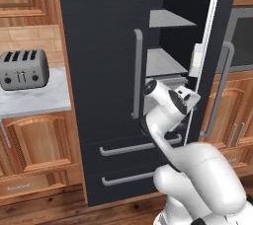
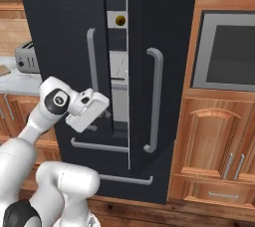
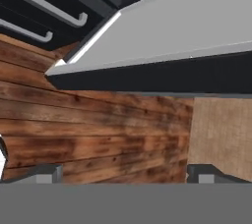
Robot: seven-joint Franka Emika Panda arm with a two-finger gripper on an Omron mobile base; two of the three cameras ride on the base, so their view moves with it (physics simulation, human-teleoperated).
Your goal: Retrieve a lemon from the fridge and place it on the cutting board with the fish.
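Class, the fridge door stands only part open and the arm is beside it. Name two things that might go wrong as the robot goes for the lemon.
1. The right door of the fridge is only ajar, so the gap looks narrow; the arm may knock the door edge going in.
2. The lemon sits high on a shelf, well above the open hand, which is low by the drawer handles; the long upward reach may clip a shelf or nudge the round fruit away.

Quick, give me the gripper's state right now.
Gripper: open, fingers spread wide, holding nothing, beside the fridge's open door.
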